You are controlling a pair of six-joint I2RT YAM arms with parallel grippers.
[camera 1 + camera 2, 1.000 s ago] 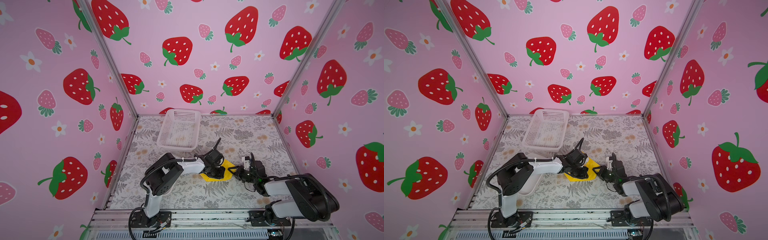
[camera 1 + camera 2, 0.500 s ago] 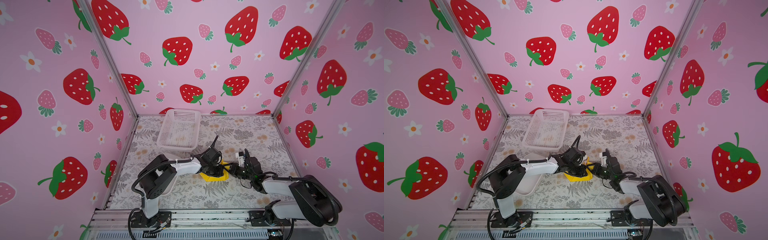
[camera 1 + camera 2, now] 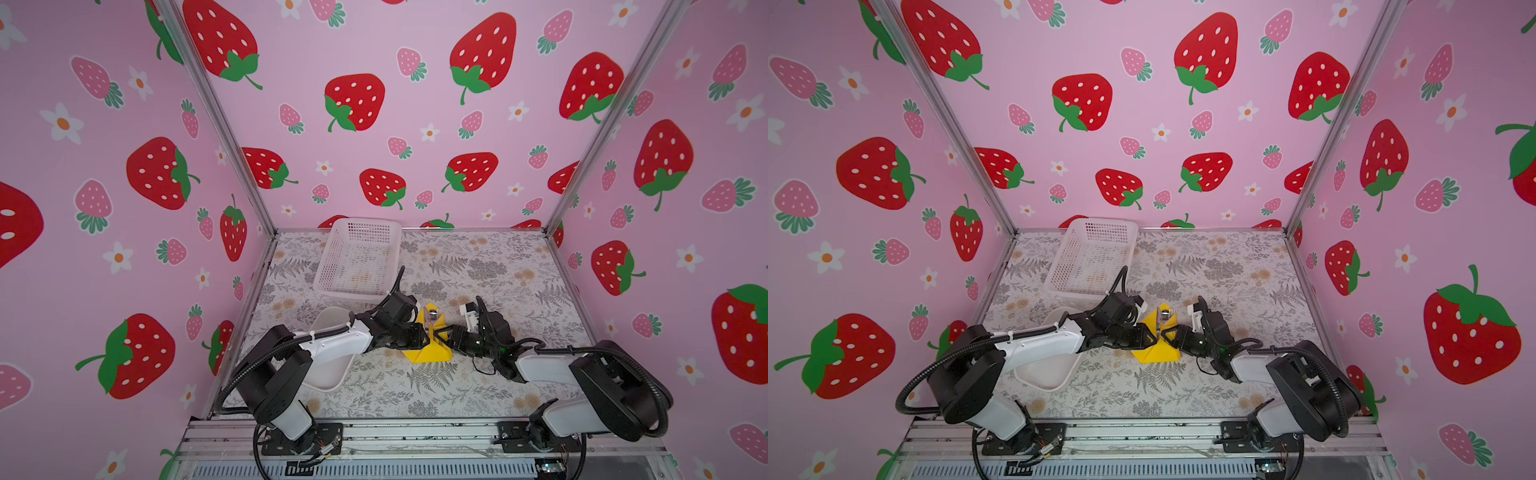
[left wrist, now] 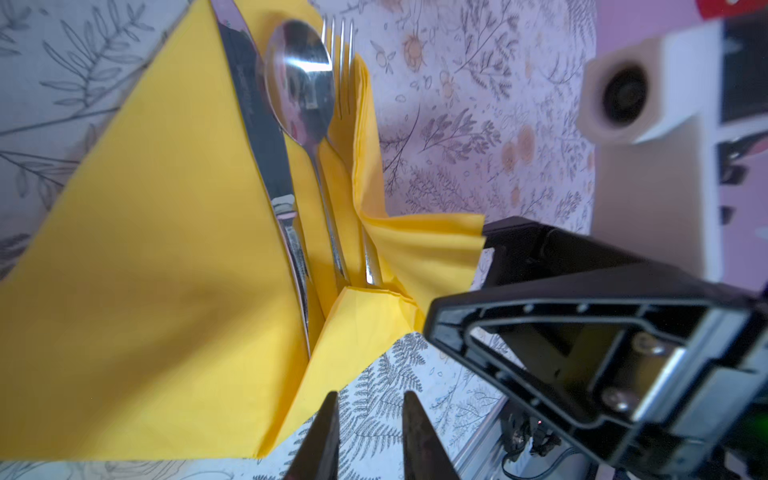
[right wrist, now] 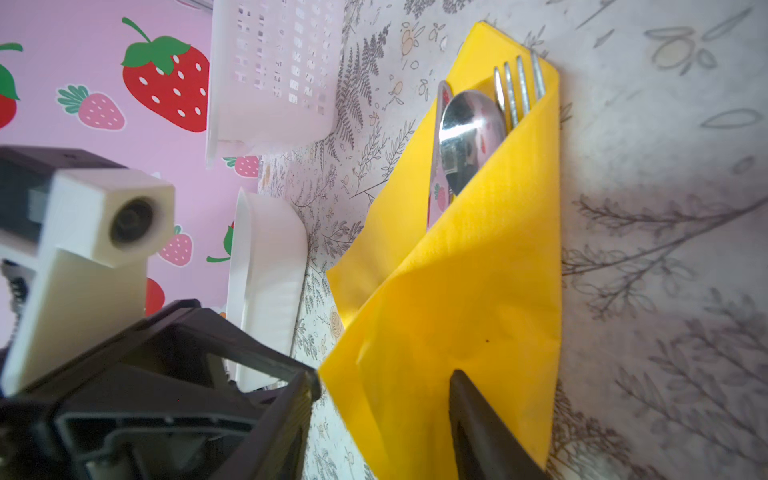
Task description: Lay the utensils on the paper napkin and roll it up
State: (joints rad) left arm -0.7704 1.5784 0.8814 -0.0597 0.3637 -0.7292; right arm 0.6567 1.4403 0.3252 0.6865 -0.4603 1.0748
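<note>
My left jaws and right jaws close in on the paper napkin [image 3: 430, 354] from either side, almost meeting over its middle, so no way lies between them there. The utensils [image 4: 299, 87] jut from its far end. The basket [image 3: 332, 266] blocks the far left of the table [image 3: 511, 266], and the tray [image 3: 328, 374] lies under my left arm. The far right and the near strip are open ground.

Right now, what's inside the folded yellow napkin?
The paper napkin holds a knife, a spoon and a fork, with their heads sticking out at the open end. The folded flaps cover their handle ends and anything underneath.
</note>
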